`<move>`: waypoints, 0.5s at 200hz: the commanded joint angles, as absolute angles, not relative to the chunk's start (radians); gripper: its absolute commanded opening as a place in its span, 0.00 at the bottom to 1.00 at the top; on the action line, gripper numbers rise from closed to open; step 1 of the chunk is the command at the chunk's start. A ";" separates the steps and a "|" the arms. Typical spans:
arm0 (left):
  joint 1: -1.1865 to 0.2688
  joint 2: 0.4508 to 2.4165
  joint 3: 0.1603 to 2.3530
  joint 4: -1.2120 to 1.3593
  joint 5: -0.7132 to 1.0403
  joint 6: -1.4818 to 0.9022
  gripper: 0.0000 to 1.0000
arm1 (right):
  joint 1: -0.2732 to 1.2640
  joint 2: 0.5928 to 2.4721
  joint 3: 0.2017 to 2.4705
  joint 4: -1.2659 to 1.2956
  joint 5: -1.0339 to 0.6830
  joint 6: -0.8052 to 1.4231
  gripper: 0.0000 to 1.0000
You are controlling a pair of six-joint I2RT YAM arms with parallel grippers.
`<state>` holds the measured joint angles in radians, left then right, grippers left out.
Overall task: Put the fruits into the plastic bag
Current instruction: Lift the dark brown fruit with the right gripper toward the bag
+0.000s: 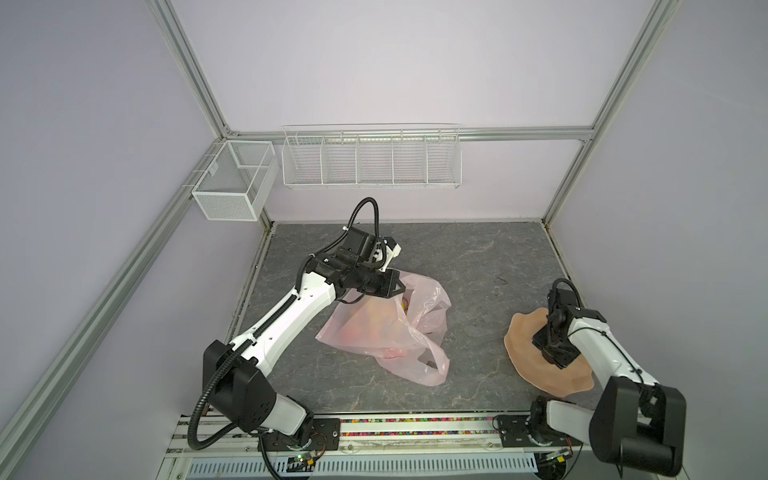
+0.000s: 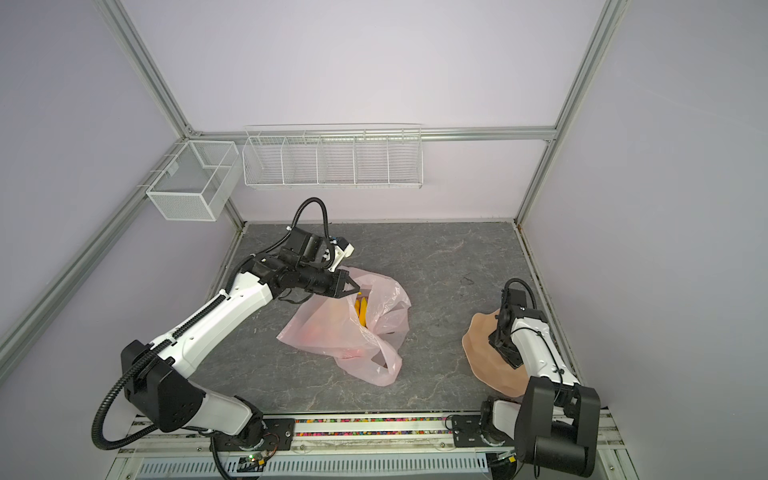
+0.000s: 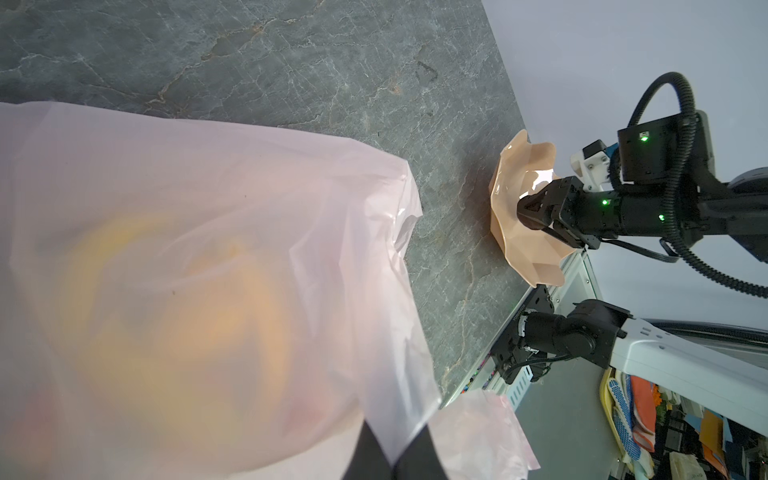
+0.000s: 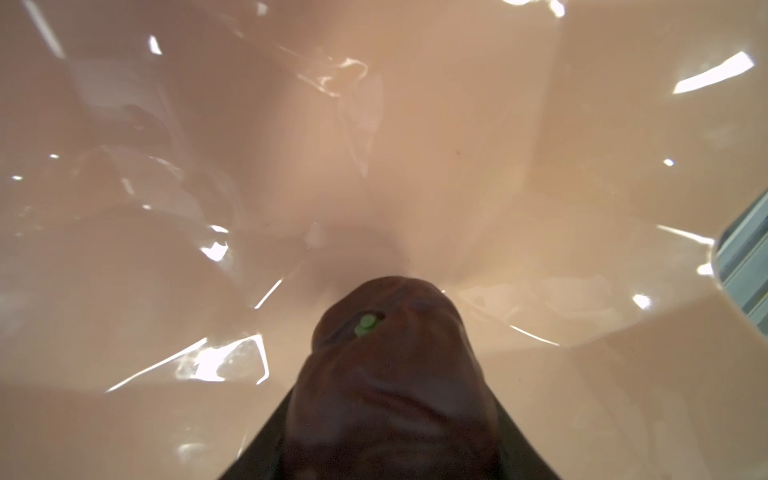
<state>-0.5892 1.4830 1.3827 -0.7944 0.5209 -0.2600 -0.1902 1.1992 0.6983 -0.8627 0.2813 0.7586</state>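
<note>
The pale-pink plastic bag [image 1: 386, 332] [image 2: 340, 332] [image 3: 208, 232] lies left of the table's middle. My left gripper [image 1: 402, 286] [image 2: 356, 288] [image 3: 392, 455] is shut on its upper rim and holds the mouth up. Yellow bananas [image 2: 362, 311] show in the opening, and orange and reddish fruits [image 3: 232, 316] glow through the film. At the right, my right gripper [image 1: 548, 347] [image 3: 525, 210] [image 4: 390, 419] points down into the peach plate [image 1: 521, 336] [image 2: 478, 338] [image 4: 415, 124]. Its fingers press both sides of the dark brown-purple fruit [image 4: 390, 374].
A long white wire rack [image 1: 372, 160] and a mesh basket [image 1: 232, 183] hang on the back wall. The plate sits near the table's right edge and front rail [image 1: 415, 428]. Grey marble tabletop [image 1: 469, 291] lies between bag and plate.
</note>
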 commanded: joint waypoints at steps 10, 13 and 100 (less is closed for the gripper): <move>-0.585 1.475 1.380 -0.807 0.522 -0.245 0.00 | -0.188 1.152 0.726 -0.878 0.213 0.743 0.42; -0.584 1.476 1.380 -0.807 0.521 -0.244 0.00 | -0.188 1.145 0.726 -0.873 0.201 0.740 0.41; -0.584 1.476 1.370 -0.804 0.527 -0.244 0.00 | -0.184 0.975 0.669 -0.760 -0.096 0.703 0.37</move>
<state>-0.5892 1.4830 1.3827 -0.7944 0.5209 -0.2596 -0.1879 1.0176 0.7021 -0.8093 0.0296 0.7200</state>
